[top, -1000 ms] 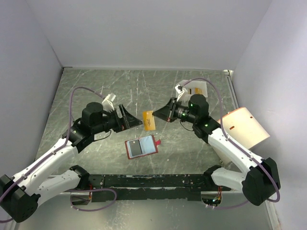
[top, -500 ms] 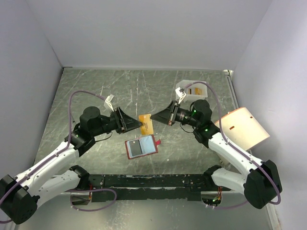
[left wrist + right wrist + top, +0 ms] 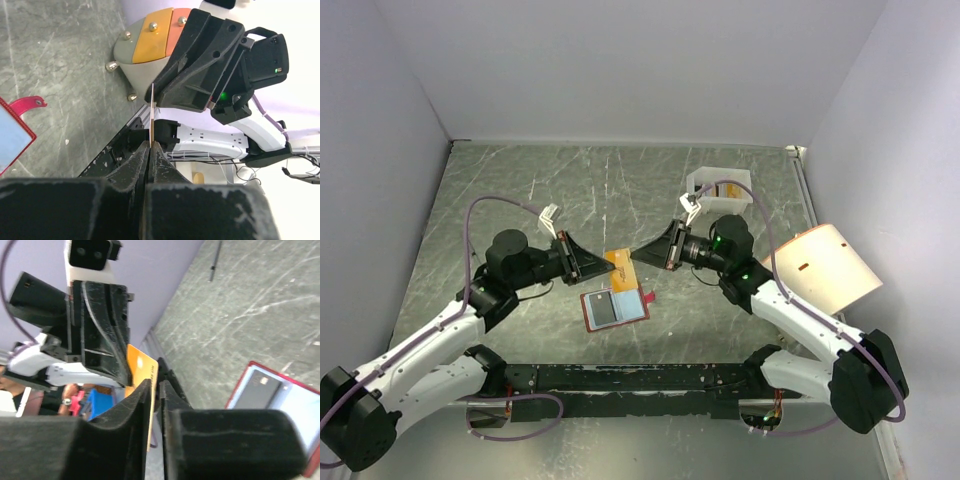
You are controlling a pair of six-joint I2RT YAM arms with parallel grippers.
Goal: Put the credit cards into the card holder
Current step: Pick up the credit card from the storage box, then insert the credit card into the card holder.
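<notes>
An orange credit card [image 3: 623, 270] hangs above the table between both grippers. My left gripper [image 3: 607, 262] is shut on its left edge; in the left wrist view the card [image 3: 151, 112] stands edge-on, pinched at the fingertips [image 3: 150, 144]. My right gripper [image 3: 639, 257] faces it from the right. In the right wrist view the card [image 3: 142, 367] lies against one finger, and a narrow gap shows to the other [image 3: 156, 385]. The red card holder [image 3: 614, 307] lies open just below, a dark card [image 3: 262, 387] in its pocket.
A white open-topped box [image 3: 721, 187] with more cards stands at the back right. A pale rounded case with brass feet [image 3: 827, 266] sits by the right wall. The black base rail [image 3: 640, 378] runs along the near edge.
Both grippers came together towards the middle, above the card holder. The left gripper closed on the orange card. The right gripper's jaws have parted slightly.
</notes>
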